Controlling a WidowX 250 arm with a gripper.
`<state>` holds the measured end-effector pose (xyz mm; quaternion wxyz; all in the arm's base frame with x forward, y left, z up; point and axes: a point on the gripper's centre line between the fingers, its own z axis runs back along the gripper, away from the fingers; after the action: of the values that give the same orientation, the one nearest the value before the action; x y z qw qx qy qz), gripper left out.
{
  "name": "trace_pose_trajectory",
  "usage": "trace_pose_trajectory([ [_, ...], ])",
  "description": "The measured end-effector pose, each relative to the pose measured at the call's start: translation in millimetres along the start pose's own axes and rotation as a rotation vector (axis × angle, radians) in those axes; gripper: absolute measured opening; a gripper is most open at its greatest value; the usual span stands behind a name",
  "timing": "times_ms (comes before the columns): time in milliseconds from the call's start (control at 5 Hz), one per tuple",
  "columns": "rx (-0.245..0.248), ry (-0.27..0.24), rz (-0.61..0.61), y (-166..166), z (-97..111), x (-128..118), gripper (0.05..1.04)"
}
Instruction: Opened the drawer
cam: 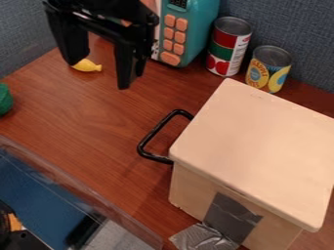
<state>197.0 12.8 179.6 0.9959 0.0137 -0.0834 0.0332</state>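
Hanging toward eleven o'clock, the pincer (99,73) is gaping wide, empty; the box (258,146) is sitting toward four, its handle (151,137) facing ten.

I see my gripper (100,73) hanging at the upper left, fingers spread, apart from the black handle (154,135) on the pale box (261,146). Two cans (228,49) stand behind the box; grey tape (229,217) sticks to its side.
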Motion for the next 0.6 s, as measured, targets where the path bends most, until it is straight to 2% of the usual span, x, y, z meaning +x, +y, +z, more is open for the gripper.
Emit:
trace_pose_trajectory([
  [200, -0.02, 0.004, 0.013, 12, -23, 15, 0.999],
  [400, -0.05, 0.028, -0.002, 18, -46, 22, 0.999],
  [600, -0.082, 0.04, -0.06, 14, -72, 24, 0.999],
])
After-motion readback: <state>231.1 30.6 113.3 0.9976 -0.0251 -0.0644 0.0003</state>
